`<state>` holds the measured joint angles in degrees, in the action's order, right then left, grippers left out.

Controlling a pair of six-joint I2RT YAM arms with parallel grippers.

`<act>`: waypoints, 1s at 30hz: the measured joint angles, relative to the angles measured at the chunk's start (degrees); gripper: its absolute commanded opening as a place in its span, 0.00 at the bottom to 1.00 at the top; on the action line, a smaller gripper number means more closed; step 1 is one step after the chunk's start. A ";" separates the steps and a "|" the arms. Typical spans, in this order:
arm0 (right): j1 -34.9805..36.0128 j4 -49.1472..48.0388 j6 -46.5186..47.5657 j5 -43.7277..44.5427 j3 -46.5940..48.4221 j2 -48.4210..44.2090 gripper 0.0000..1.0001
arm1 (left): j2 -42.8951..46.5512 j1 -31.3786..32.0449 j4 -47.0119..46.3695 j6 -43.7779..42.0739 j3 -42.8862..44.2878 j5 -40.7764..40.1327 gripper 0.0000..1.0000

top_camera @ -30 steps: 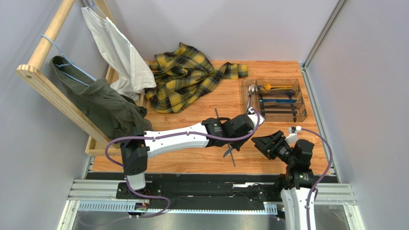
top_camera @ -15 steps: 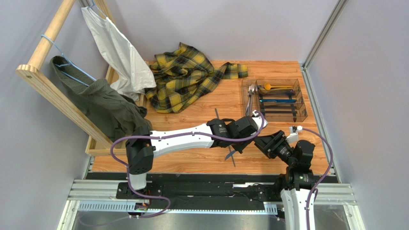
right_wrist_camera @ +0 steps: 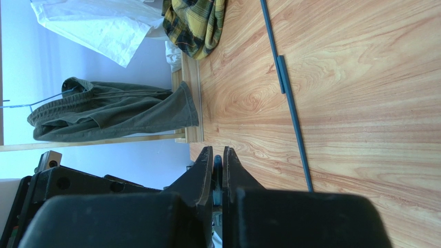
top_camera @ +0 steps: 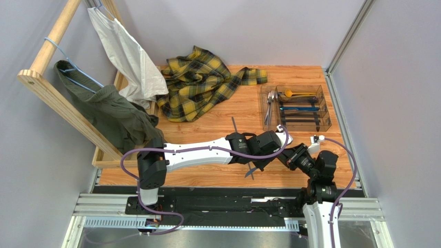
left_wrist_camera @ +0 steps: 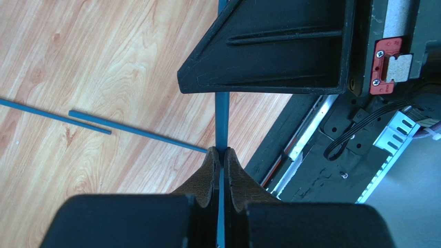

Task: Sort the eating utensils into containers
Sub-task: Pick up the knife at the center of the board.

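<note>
My left gripper is shut on a slim blue-grey utensil. The piece runs forward from its pads and passes under a black finger of the other gripper. My right gripper is shut on the tip of that same utensil. From above, the two grippers meet over the table's near right part, and the utensil's free end sticks out below them. Two thin dark sticks lie on the wood. The clear tray at the back right holds several utensils.
A yellow plaid shirt lies crumpled at the back middle. A wooden rack on the left carries a green garment and a white one. The black base rail runs along the near edge.
The left arm has carried the utensil to the right, up to the right gripper. The right gripper, open before, has shut on the utensil's end.
</note>
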<state>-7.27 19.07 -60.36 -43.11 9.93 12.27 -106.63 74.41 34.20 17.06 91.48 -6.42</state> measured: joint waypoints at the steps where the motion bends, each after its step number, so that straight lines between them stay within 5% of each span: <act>1: 0.00 -0.02 0.02 0.00 0.00 0.02 0.00 | -0.02 0.04 0.02 0.00 -0.02 -0.17 0.14; 6: 0.04 0.35 0.70 0.26 -0.02 0.02 0.00 | -0.02 0.22 0.00 0.28 -0.46 -2.78 0.52; 10: 0.02 1.46 2.03 1.05 -0.02 0.94 0.00 | 0.02 0.26 0.68 0.46 -2.01 -6.51 0.71; 20: 0.07 1.73 4.57 2.29 1.68 10.05 0.00 | 1.68 -0.17 5.73 0.92 -3.13 -10.69 0.84; 30: 0.07 6.36 11.52 3.67 15.89 26.43 0.00 | 9.77 -4.61 8.96 4.70 -10.12 -2.29 0.98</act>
<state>-7.20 25.43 -48.84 -39.44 25.82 38.70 -96.86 69.80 43.16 21.76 81.36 -8.71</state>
